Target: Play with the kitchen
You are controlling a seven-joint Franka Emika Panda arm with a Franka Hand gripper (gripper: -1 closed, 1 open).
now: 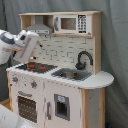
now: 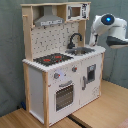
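The kitchen (image 1: 60,95) is a tall white and light-wood toy. It has a black-red stovetop (image 1: 36,66), a sink (image 1: 72,75) with a black faucet (image 1: 83,59), an oven door (image 1: 27,107), a grey hood (image 1: 39,27) and a microwave (image 1: 70,23). It shows in both exterior views. My white arm (image 1: 20,44) comes in from the first exterior view's left, and its gripper end (image 1: 31,49) hangs in front of the hood and above the stovetop. In the second exterior view the arm (image 2: 107,25) stands at the right, beside the sink (image 2: 82,50), with a blue light on it.
A grey curtain (image 1: 112,45) hangs behind the kitchen. The kitchen (image 2: 60,75) stands on a light wooden tabletop (image 2: 100,112). A rounded countertop end (image 1: 100,79) juts out on the first exterior view's right. Something white (image 1: 7,117) fills the first exterior view's bottom left corner.
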